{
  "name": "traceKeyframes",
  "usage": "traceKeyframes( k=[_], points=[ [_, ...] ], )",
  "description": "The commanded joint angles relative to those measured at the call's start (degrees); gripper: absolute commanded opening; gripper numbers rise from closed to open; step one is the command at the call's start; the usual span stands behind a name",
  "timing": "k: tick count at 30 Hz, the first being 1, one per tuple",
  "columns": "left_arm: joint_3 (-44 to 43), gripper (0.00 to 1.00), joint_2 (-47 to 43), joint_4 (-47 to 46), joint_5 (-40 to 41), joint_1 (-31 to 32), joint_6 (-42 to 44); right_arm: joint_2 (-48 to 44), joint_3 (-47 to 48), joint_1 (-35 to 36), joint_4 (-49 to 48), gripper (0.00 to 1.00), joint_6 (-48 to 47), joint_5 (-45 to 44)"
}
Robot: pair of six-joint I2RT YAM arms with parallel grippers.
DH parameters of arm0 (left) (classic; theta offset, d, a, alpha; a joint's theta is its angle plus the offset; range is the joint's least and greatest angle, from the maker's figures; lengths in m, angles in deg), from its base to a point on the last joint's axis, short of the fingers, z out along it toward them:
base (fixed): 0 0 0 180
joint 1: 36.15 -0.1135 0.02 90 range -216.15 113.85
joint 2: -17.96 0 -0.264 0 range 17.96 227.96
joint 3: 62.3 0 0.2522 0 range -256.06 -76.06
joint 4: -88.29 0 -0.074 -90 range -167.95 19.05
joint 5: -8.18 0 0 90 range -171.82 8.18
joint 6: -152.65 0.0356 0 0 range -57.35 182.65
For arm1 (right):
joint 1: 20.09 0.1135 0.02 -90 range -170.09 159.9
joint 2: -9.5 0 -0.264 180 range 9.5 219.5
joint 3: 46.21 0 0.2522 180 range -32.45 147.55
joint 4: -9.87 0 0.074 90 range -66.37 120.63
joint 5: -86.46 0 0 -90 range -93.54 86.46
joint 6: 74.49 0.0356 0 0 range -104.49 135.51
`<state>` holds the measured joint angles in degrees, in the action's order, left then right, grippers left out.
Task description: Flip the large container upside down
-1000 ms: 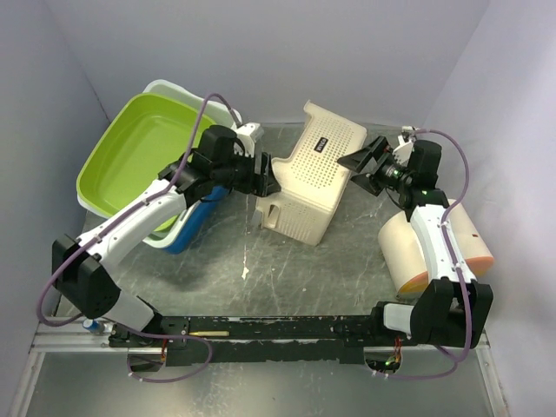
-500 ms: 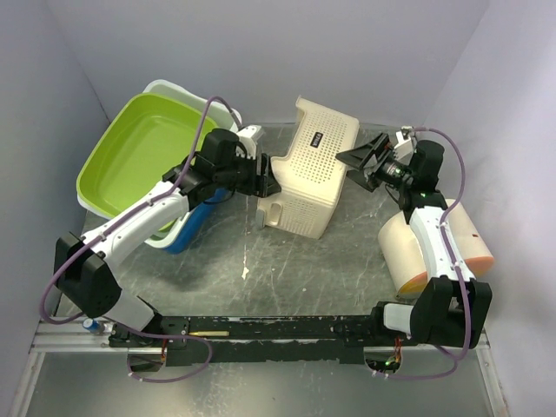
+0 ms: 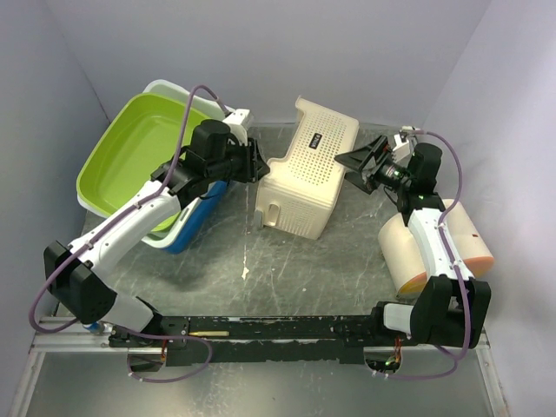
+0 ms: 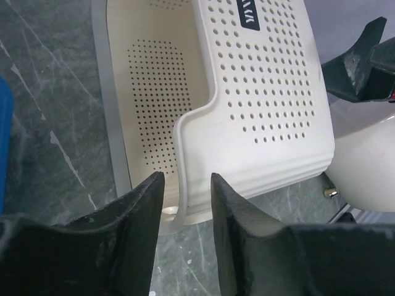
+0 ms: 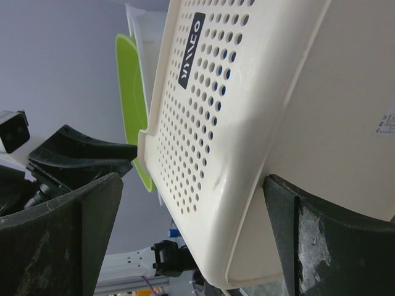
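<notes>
The large container (image 3: 313,178) is a cream perforated basket lying on its side mid-table, with its mouth toward the left arm. My left gripper (image 3: 258,165) is at its rim. In the left wrist view the rim's curved lip (image 4: 182,185) stands between the fingers of the left gripper (image 4: 184,179). The right finger lies against the ribbed outer wall, and a narrow gap shows at the left finger. My right gripper (image 3: 352,163) is wide open at the basket's base end. In the right wrist view the basket's bottom corner (image 5: 247,123) fills the span of the right gripper (image 5: 191,177).
A lime-green tub (image 3: 139,152) leans on a white tub (image 3: 174,89) at the back left, with a blue container (image 3: 195,217) below them. A cream and orange cylinder (image 3: 434,248) lies under the right arm. Grey walls close in on three sides.
The left gripper has moved toward the back along the basket's rim, and its jaws have narrowed round the lip. The basket has shifted slightly. The right gripper has barely moved.
</notes>
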<state>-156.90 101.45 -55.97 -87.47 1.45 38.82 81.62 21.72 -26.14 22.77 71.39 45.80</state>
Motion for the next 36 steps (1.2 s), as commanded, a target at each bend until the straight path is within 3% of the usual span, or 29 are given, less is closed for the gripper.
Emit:
traceKeyframes(
  k=[1, 10, 19, 24, 33, 36],
  points=[
    [-1.8, 0.4, 1.5, -1.3, 1.8, 0.1, 0.6, -0.3, -1.4, 0.1, -3.6, 1.0, 2.0, 0.9],
    [-1.7, 0.07, 4.8, -0.3, 0.8, -0.6, 0.4, -1.4, -2.1, 0.2, -14.3, 1.0, 10.8, 4.5],
    [0.6, 0.07, 7.9, -3.8, -10.4, -2.6, 2.9, -4.8, -2.8, 2.6, -24.8, 1.0, 22.5, 5.6],
    [0.1, 0.07, 10.7, -5.2, -12.7, -2.7, 2.0, -5.4, 1.9, 4.5, -16.9, 1.0, 15.9, 2.1],
    [-0.4, 0.08, 16.0, -7.8, -13.9, -2.8, -0.2, 3.9, 2.9, 10.8, -15.6, 1.0, 10.5, -5.5],
    [-0.9, 0.15, 17.5, -6.9, -14.1, -2.8, 0.3, 6.7, 4.4, 12.8, -15.9, 0.99, 10.3, -5.9]
  ],
)
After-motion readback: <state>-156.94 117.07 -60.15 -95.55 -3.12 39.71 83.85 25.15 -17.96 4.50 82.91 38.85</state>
